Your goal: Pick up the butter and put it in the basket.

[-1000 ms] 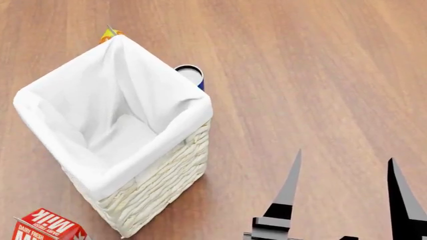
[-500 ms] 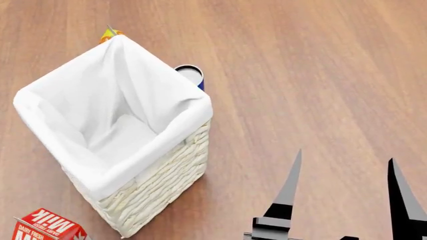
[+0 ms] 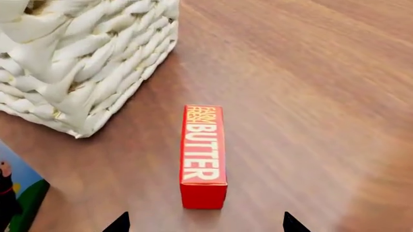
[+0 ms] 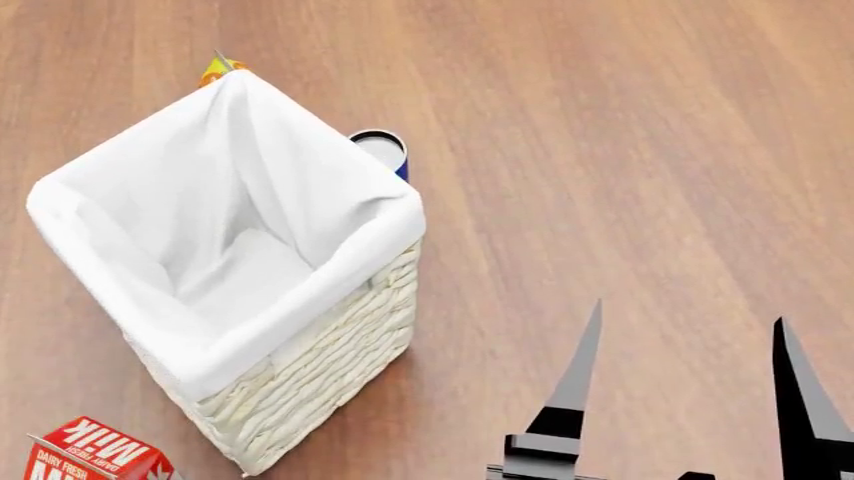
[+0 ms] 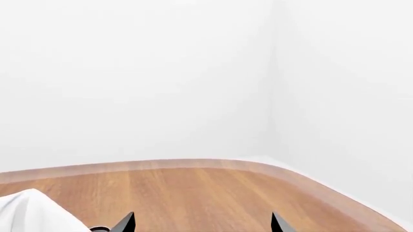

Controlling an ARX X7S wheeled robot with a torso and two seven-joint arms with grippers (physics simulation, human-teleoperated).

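Note:
The butter (image 3: 203, 154) is a small red carton with "BUTTER" lettering. It lies flat on the wooden surface in the left wrist view, just off a corner of the woven basket (image 3: 84, 63). My left gripper (image 3: 205, 225) is open and empty. Its fingertips sit either side of the butter's near end, short of it and not touching. The basket (image 4: 340, 340) with its white liner stands at the left of the head view. The butter and my left gripper do not show there. My right gripper (image 4: 690, 312) is open and empty at the lower right, away from the basket.
A red milk carton (image 4: 91, 455) lies at the lower left by the basket. A blue can (image 4: 383, 148) and an orange-yellow item (image 4: 219, 70) stand behind the basket. A blue and green box (image 3: 16, 198) lies near the butter. The right wrist view shows white walls and the liner's edge (image 5: 29, 212).

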